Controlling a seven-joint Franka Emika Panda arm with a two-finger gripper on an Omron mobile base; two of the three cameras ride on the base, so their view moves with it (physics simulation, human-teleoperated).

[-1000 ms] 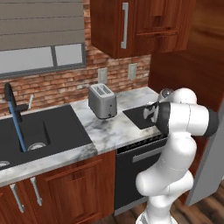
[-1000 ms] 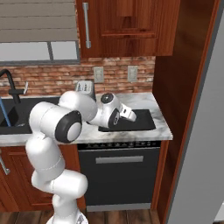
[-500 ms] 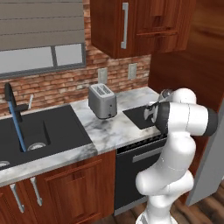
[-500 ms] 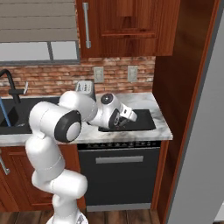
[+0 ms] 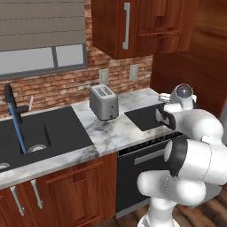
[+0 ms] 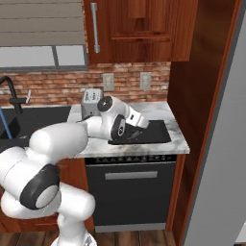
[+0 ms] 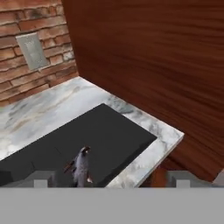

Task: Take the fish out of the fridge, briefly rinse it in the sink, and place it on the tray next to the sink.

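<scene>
Fish (image 7: 80,168) on tray (image 7: 113,135), between open fingertips (image 7: 40,179)

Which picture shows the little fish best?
The hand view: the fish lies in plain sight on the black tray, between the open claw tips. In the left base view the arm covers that part of the tray, so I can't make it out.

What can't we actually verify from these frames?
- Fish: hand view, its lower end is cut off at the bottom edge; whether it lies flat on the tray is unclear.
- Fish in the left base view: the arm hides that part of the tray.
- Gripper: right base view, fingers too small and dark against the tray to judge.
- Sink: left base view, cut by the left edge.
</scene>
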